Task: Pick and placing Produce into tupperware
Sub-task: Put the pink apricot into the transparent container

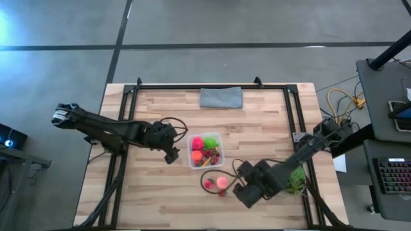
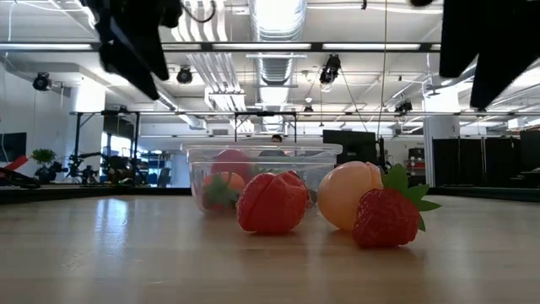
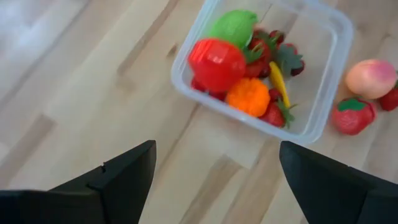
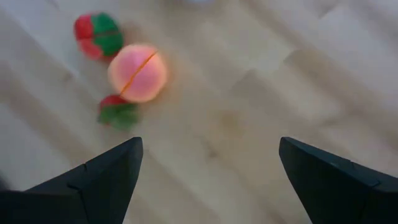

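Observation:
The clear tupperware point(image 1: 221, 136) stands mid-table. In it lie a green ball point(image 3: 233, 26), a bright pink-red ball point(image 3: 216, 62), an orange one point(image 3: 249, 96) and small strawberries. On the table just near of the box rest a peach ball point(image 1: 221, 183), a red fruit with a green top point(image 1: 209, 184) and a strawberry point(image 1: 223, 192). My left gripper point(image 1: 172, 154) hangs open above the table at the box's left side and holds nothing. My right gripper point(image 1: 241, 186) is open, right of the three loose fruits and above the table.
A folded grey cloth point(image 1: 221, 97) lies at the far edge. A leafy green plant point(image 1: 295, 179) sits behind my right arm near the right rail. A black frame point(image 1: 290, 112) runs around the tabletop. Bare wood lies left of and near the box.

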